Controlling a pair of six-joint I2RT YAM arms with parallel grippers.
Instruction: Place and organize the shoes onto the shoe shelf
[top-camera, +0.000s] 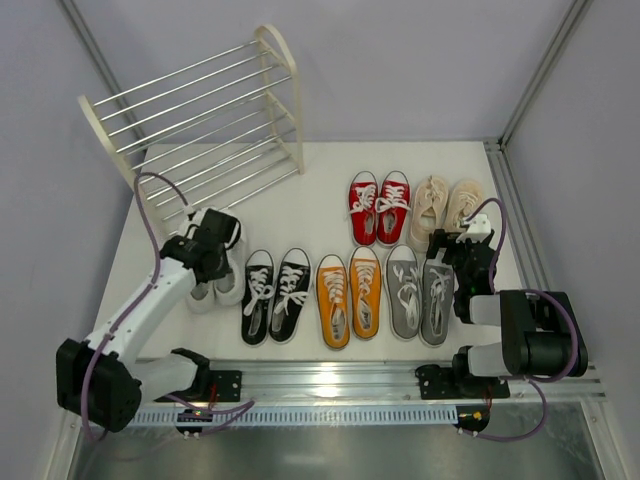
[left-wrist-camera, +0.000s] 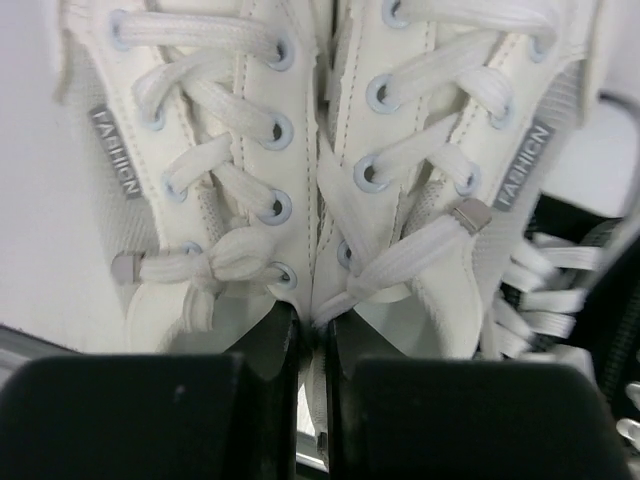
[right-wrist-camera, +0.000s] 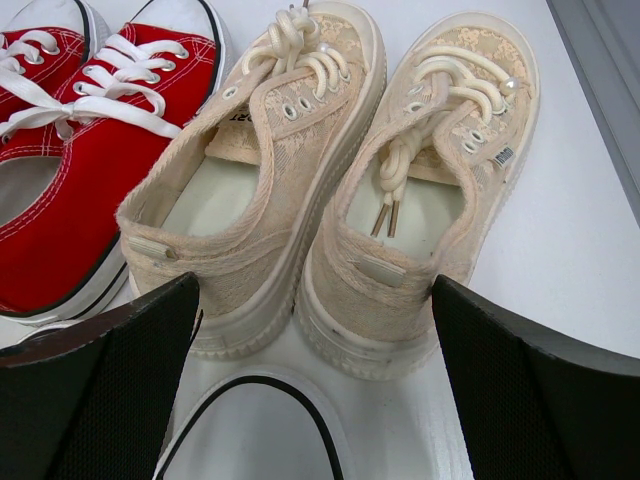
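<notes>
Beside the white shoes (top-camera: 231, 286), black shoes (top-camera: 290, 295) crowd close.

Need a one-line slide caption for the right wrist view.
Right gripper, jaws wide open, faces the heels of the beige pair; the red pair sits to its left on the white table.

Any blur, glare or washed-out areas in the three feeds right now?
Top external: even light, sharp, mild glare on the silver metal rail. Left wrist: the white canvas sneakers fill the frame, slightly soft and low in contrast; the left gripper is a dark blur. Right wrist: the beige lace sneakers are crisp; the right gripper, open, frames them darkly.
</notes>
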